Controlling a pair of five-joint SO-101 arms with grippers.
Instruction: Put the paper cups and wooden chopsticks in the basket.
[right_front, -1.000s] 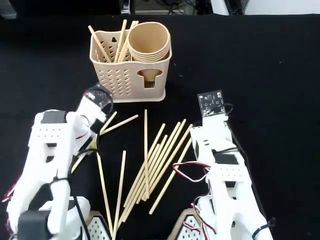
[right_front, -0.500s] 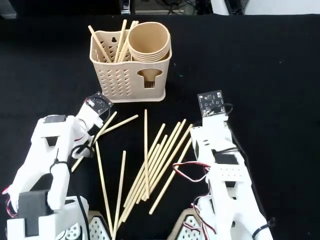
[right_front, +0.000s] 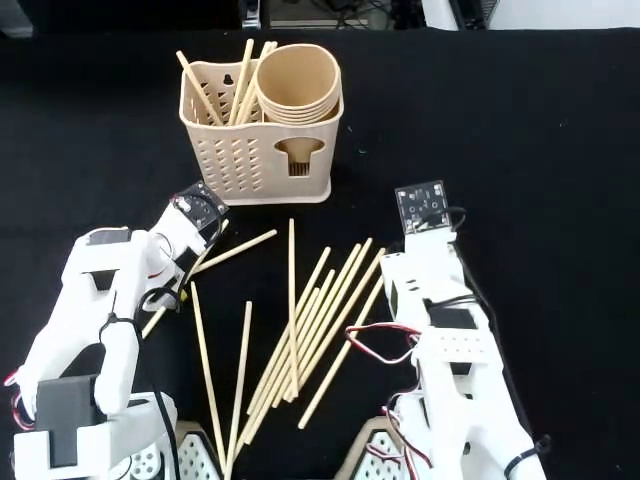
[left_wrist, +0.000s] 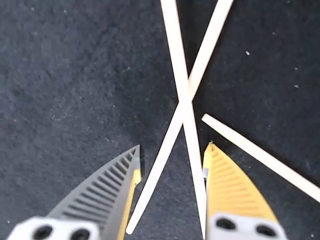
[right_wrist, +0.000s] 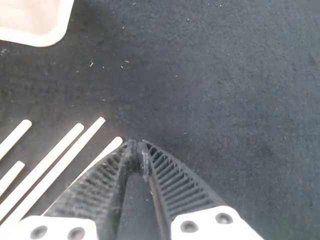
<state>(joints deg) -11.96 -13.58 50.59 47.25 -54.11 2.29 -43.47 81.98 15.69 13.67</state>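
Nearest the arm bases, a fan of loose pale wooden chopsticks (right_front: 300, 330) lies on the black cloth worktop (right_front: 540, 150), some overlapping.

At the left edge of that scatter, the left arm's fingers (left_wrist: 227, 185) are spread wide and hold nothing. They straddle two crossed chopsticks (left_wrist: 184, 102), whose crossing point lies just ahead of the tips, and the thin end of one of them sits between the fingers. A third chopstick (left_wrist: 260, 155) ends just beside the yellow finger.

The main risk is in this grasp. Closing on a crossed pair would likely scissor them, so one could pivot or squirt out sideways. The fingers could also pinch both at odd angles and drop one in transit. The nearby third stick could be nudged or caught under the yellow finger. A grip close to a stick's end would let the long free part droop and swing.

The right arm's fingers (right_wrist: 136, 155) are pressed together and empty. They sit just past the ends of several loose sticks, low enough that a careless sweep could scatter them.

Farthest off stands the cream perforated plastic basket (right_front: 225, 150), which holds a nested stack of tan paper cups (right_front: 298, 85) and a few leaning chopsticks (right_front: 240, 70). A drooping stick could strike its rim or those leaning sticks. The basket looks light, so a knock might shift or tip it.
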